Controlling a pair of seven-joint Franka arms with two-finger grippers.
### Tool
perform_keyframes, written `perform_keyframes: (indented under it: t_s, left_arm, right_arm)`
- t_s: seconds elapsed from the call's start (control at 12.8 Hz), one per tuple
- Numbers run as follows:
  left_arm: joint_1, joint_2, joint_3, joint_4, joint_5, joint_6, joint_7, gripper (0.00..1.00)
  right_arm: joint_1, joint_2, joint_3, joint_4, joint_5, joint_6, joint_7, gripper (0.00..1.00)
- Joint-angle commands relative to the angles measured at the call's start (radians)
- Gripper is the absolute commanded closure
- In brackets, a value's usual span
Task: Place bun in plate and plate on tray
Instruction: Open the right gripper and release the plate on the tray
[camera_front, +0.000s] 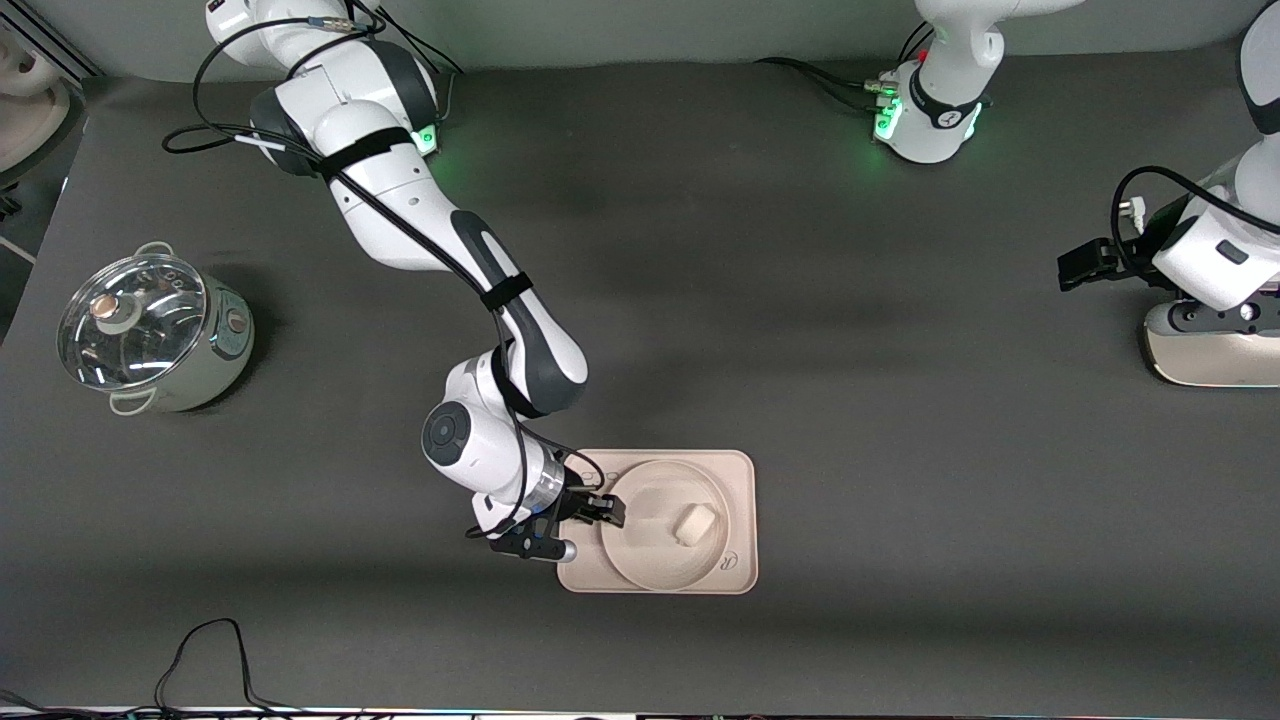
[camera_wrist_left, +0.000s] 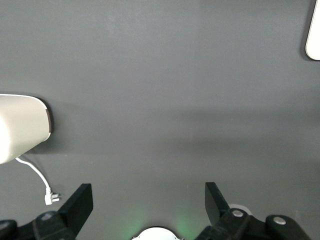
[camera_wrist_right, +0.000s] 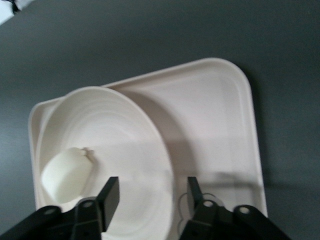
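- One bun (camera_front: 694, 523) lies in the single plate (camera_front: 650, 560), which sits on the one tray (camera_front: 735, 470), lower centre of frame.
- Right gripper (camera_front: 603, 508), fingers apart, straddles the plate's rim.
- Left gripper (camera_wrist_left: 147, 202), spread wide, waits over bare table.
- One lidded pot (camera_front: 150, 335), mid-left.

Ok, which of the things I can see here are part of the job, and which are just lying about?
Part of the job:
- bun, lying in the plate
- plate, sitting on the tray
- tray
- right gripper, jaws open, at the plate's rim

Lying about:
- lidded pot, toward the right arm's end
- beige appliance, under the waiting left gripper, jaws open
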Motion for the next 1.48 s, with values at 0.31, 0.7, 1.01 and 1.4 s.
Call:
perform_keyframes:
  t_s: [0.31,0.7,1.01,1.4]
  left_arm:
    - [-0.007,-0.019,0.005,-0.026,0.006,0.029,0.016,0.00]
    - [0.001,-0.030,0.008,-0.015,0.006,0.088,0.013,0.00]
    - [0.013,-0.031,0.010,-0.014,-0.018,0.059,0.006,0.00]
    - [0.023,-0.022,0.010,0.006,-0.026,0.069,0.017,0.00]
  right_arm:
    - [0.003,-0.378,-0.036,-0.078,-0.055,-0.487,0.141,0.00]
    - [-0.135,-0.814,0.022,-0.348,-0.339,-0.777,0.060,0.00]
    - [-0.330,-1.066,0.076,-0.521,-0.524,-0.877,-0.251,0.00]
    - [-0.372,-1.068,-0.060,-0.519,-0.591,-0.911,-0.370,0.00]
